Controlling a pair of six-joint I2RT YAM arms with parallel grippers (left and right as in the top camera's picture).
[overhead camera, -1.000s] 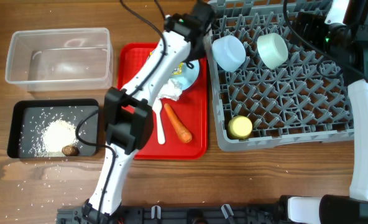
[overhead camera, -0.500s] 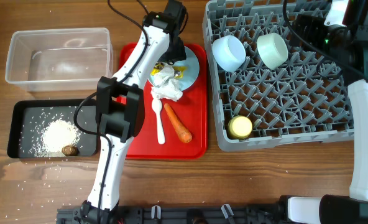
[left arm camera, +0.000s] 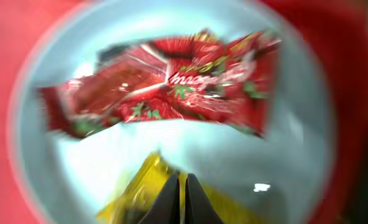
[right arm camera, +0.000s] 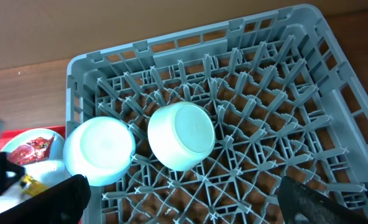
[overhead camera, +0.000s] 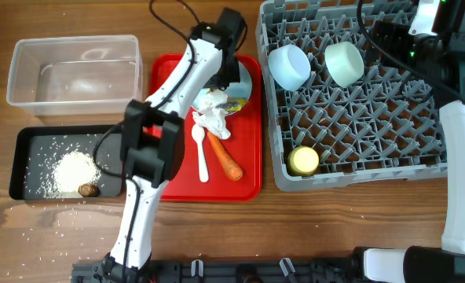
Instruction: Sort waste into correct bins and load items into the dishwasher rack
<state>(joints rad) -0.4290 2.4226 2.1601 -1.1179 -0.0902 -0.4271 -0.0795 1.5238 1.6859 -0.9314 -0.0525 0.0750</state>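
In the left wrist view my left gripper (left arm camera: pixel 182 177) is shut, its tips over a yellow wrapper (left arm camera: pixel 137 193) that lies on the light blue plate (left arm camera: pixel 296 180). A red wrapper (left arm camera: pixel 171 90) lies farther back on the same plate. From overhead the left arm reaches down onto the plate (overhead camera: pixel 245 79) on the red tray (overhead camera: pixel 170 79). Crumpled tissue (overhead camera: pixel 211 118), a white spoon (overhead camera: pixel 202 153) and a carrot (overhead camera: pixel 225 156) lie beside it. My right gripper (right arm camera: pixel 184 205) hangs open over the grey rack (right arm camera: pixel 283 124), above two upturned bowls (right arm camera: pixel 181 144) (right arm camera: pixel 99 150).
A yellow cup (overhead camera: pixel 303 160) stands at the rack's (overhead camera: pixel 358 118) front left. The clear tub (overhead camera: pixel 74 72) sits at the far left. In front of it the black tray (overhead camera: pixel 28 145) holds rice (overhead camera: pixel 74 169) and a brown lump (overhead camera: pixel 89 189). Loose grains dot the table's front left.
The left gripper went from open to shut over the yellow wrapper on the plate, after swinging back from the rack's edge. The right arm has not moved.
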